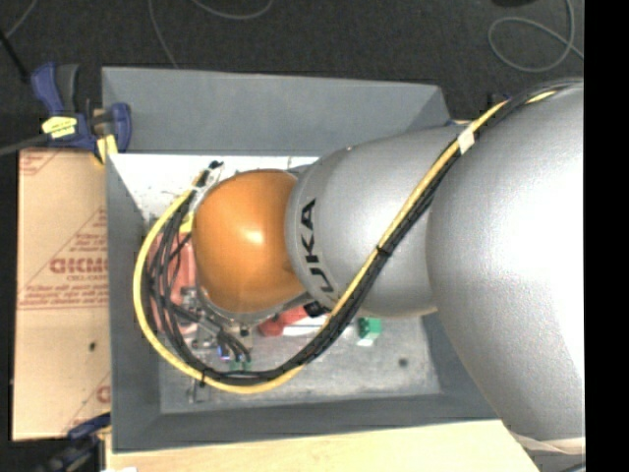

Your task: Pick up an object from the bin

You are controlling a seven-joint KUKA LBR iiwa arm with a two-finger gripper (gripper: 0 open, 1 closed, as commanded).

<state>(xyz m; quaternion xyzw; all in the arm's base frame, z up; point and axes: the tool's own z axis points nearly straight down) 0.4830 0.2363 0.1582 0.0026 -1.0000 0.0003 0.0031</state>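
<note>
Camera view: arm (393,234) comes in from the right and is deep in the bin (128,342). Its orange cover (246,244) sits over the left half of the floor, with cables (147,273) looped round it on the left and below.

Jaws: can't tell if spread or pressed together, and nothing is seen pinched. The cover blocks the tool end, leaving just dark hardware poking out under its lower-left edge.

Candidate things, all low on the floor:
- red piece (280,325), just right of that hardware and tucked under the cover's lower edge. Nearest by my read. The visible part is elongated, long axis roughly left-right in view. Which end leads, can't tell.
- green-and-white piece (369,330), further right, beside the arm's lower edge and apart from the red one. Small and blocky, no clear axis.
- pinkish patch (185,298) left of the cover, behind the cables. Too covered to identify.

Judgement: can't say which one the tool is over. If red is the target, it lies right of the tool end, so the closing direction should cross its left-right axis. No grasp confirmed, so the pick isn't done.
</note>
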